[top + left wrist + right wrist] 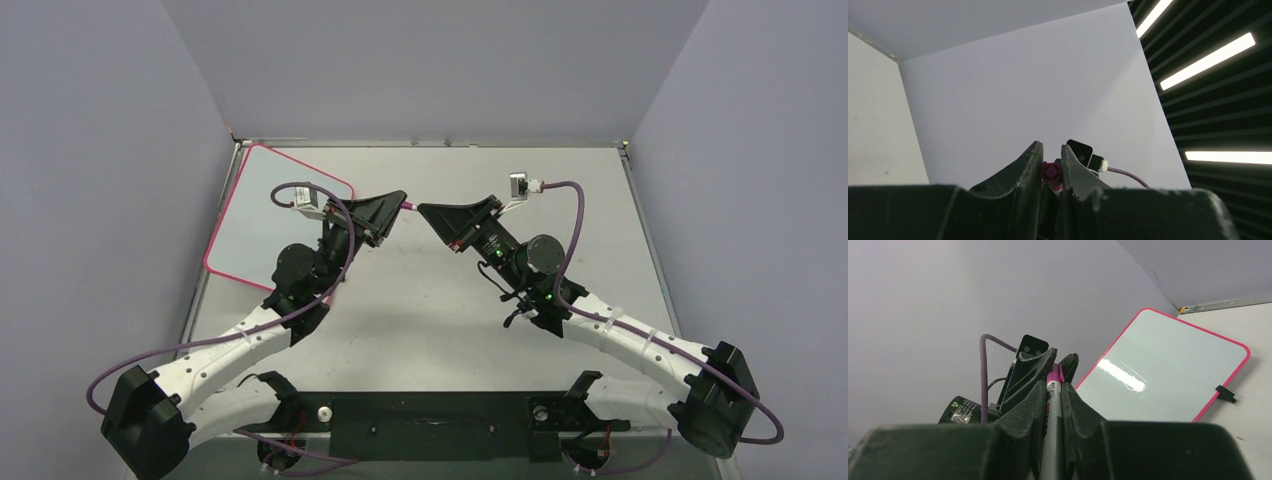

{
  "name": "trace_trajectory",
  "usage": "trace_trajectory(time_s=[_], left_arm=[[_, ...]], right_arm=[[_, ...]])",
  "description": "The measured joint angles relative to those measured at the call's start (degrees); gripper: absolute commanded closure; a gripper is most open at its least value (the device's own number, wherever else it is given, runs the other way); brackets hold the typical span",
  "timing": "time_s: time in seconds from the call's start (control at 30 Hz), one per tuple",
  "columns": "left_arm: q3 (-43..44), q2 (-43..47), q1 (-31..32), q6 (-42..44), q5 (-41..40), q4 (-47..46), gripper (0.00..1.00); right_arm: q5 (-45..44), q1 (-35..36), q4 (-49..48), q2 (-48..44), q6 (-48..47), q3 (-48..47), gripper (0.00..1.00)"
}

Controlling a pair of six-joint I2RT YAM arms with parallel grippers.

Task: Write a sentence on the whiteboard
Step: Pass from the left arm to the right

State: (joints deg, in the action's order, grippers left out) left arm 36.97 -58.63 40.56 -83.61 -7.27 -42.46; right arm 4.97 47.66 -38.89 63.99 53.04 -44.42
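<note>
Top external view shows my two arms meeting in the air over the middle of the table (420,330), with a marker (411,206) bridging the gap between them. My left gripper (398,207) is opening around the marker's magenta end (1051,172), which I take to be the cap; the left wrist view shows it between my two fingers. My right gripper (1053,386) is pressed together on the grey barrel (1053,435), which runs straight out between my fingers toward the other arm.

The whiteboard (255,215) lies flat at the far left of the table, near the back corner and well apart from the marker. Its glossy face (1158,375) is blank in the right wrist view, with one small black clip (1226,393) on its near edge.

I judge that I am at the uncapping step and that writing has not begun. The next move calls for closing my left gripper on the cap again, then pulling my arms straight apart along the marker's axis, with both grips firm so the barrel does not slip. My right arm would then have to reach across to the whiteboard and tilt the tip down onto it. I cannot tell from here how tightly the cap sits.
</note>
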Motion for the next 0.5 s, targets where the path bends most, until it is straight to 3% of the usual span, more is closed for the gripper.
trace_trajectory(time_s=[0.17,0.3,0.5], left_arm=[[-1.46,1.33,0.33,1.53,0.04,1.55,0.37],[-1.51,4.00,0.35,4.55,0.35,7.34,0.35],[4.26,9.90,-0.48,15.34,2.34,25.38,0.35]], right_arm=[[-0.15,0.00,0.44,-0.09,-0.50,0.02,1.00],[-0.31,0.00,3.17,-1.11,-2.38,0.00,1.00],[0.33,-0.44,12.39,-4.39,-7.74,-0.87,1.00]])
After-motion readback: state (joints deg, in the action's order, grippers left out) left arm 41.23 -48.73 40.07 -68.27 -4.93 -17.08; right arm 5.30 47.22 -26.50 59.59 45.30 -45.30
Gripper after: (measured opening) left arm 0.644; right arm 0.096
